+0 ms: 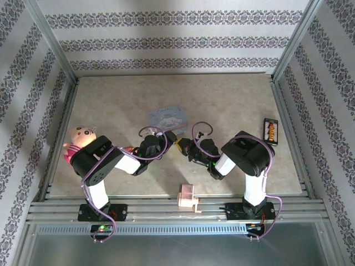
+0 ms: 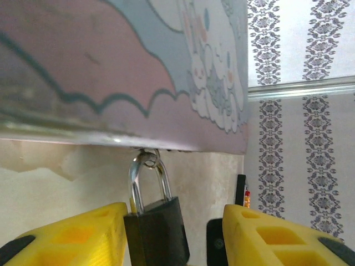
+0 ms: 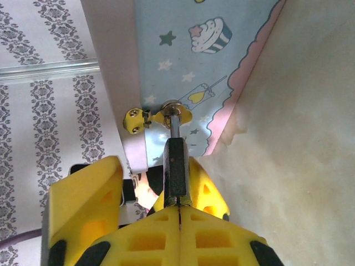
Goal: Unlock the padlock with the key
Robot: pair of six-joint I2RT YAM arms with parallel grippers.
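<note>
The padlock [image 2: 157, 233] is seen hanging by its shackle [image 2: 145, 177] from the hasp [image 3: 173, 113] of the pale blue tin [image 2: 111, 66], which is set mid-desk [image 1: 233, 100].

The L tool [image 2: 173, 220] is held part-open round the dark body. One yellow finger is touching it and a thin gap is left at the other pad, so the body is bracketed, not clamped. This is prob. meant to stop it swinging or twisting when the key is turned.

The R tool [image 3: 179, 209] is lined up w/ the lock's narrow edge, its pads pressed fully together right at the body's bottom end. The key itself cannot be made out. It is judged to be nipped between those pads, at or in the keyway.

The step in hand is judged to be insert/turn. The shackle appears seated, so the lock is taken as not yet opened. A firmer L hold would likely be needed before any twist is applied.
</note>
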